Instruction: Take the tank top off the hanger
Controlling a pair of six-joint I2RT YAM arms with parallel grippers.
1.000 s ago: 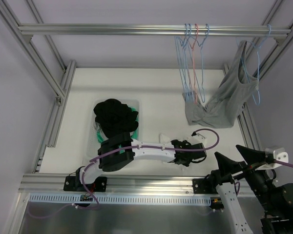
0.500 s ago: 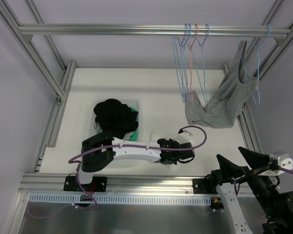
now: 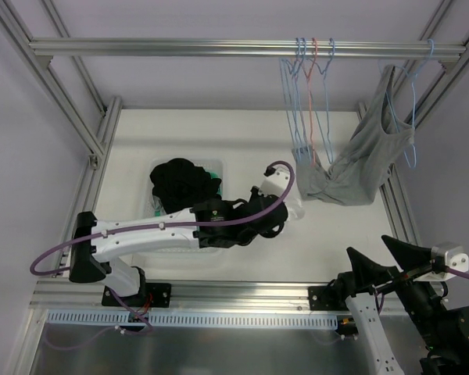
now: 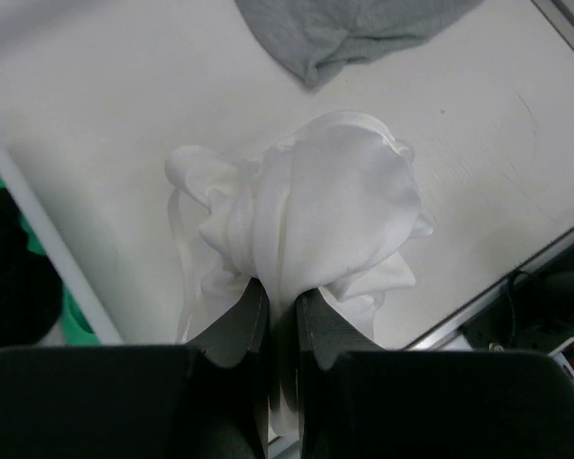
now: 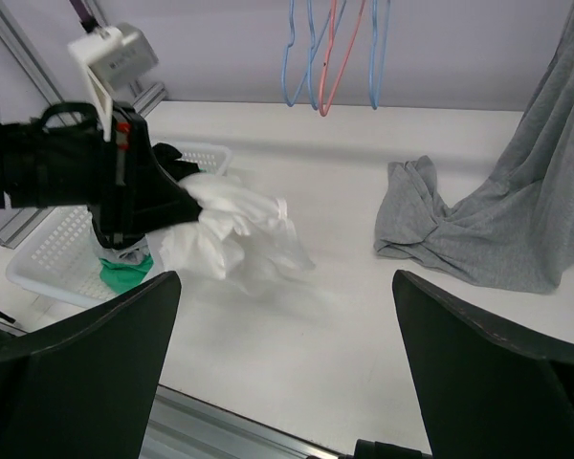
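Now | left gripper clamping white garment | right gripper gaping, empty | next, likely: slipping grey tank top off far-right hanger

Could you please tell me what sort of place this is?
Likely a robotics lab cell for garment handling: an aluminium frame boxes in a white table, wire hangers hang from its rail, and a basket holds dark clothes.
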